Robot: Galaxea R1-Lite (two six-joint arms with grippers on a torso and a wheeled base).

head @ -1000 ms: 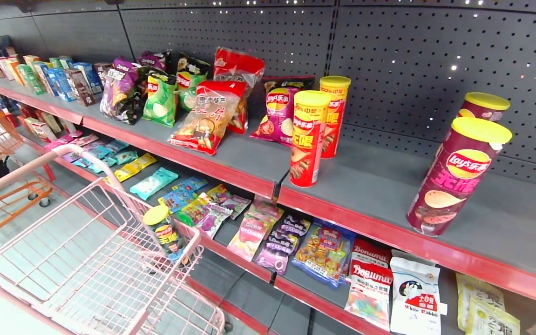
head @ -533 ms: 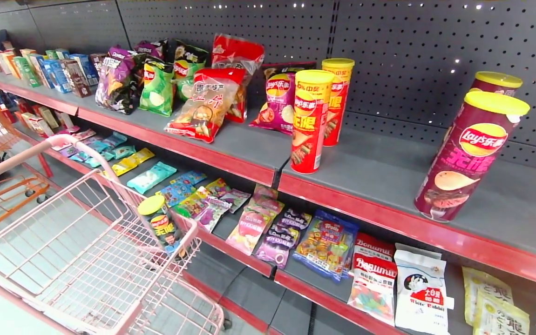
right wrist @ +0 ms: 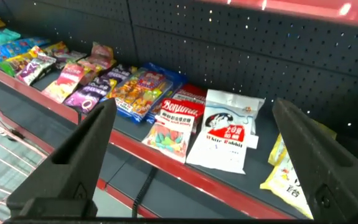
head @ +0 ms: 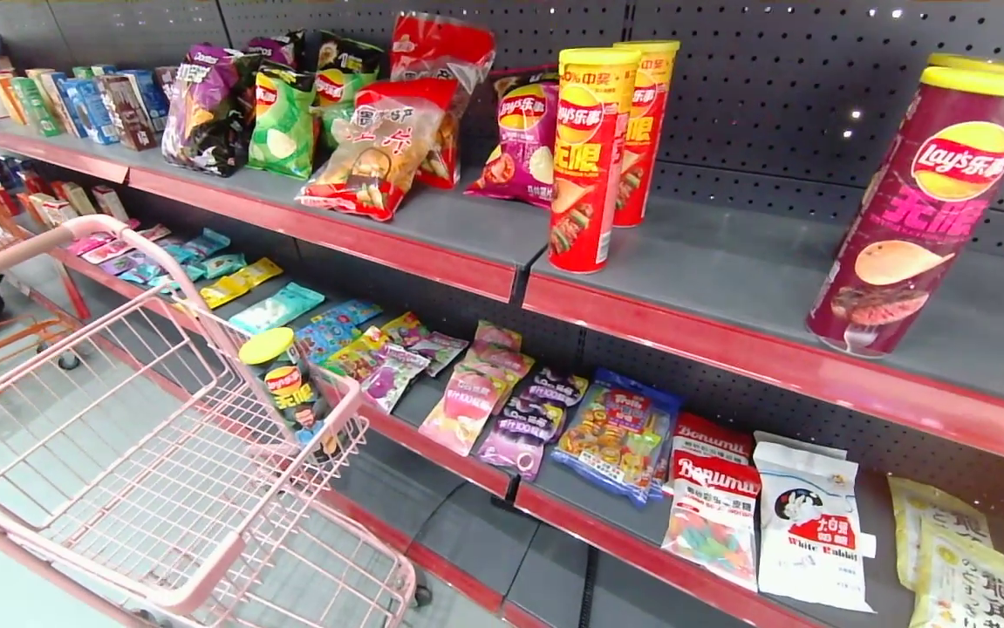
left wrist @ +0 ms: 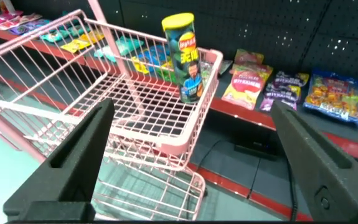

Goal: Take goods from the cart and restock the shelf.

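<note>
A: What's biggest here?

B: A long grey metal shelf with red front edges [head: 711, 257], 2 tiers. Upper tier: foil crisp bags [head: 362, 148], 2 tall red crisp tubes w/ yellow lids [head: 584, 166], 2 maroon tubes w/ yellow lids [head: 929, 209], and bare space between the 2 pairs.

A: And the cart?

B: A pink wire shopping cart [head: 48, 242], just in front of the shelf on the robot's left. 1 dark green crisp tube w/ yellow lid [head: 290, 392] stands upright in its shelf-side corner.

A: Grippers?

B: Left gripper [left wrist: 191, 106]: fingers wide apart, holding nothing, facing the cart. Right gripper [right wrist: 194, 102]: also spread, facing the lower tier's candy bags [right wrist: 169, 124].

A: Progress?

B: Prob. early on. I count 1 tube to grab, lift and shelve; no grasp yet.
</note>
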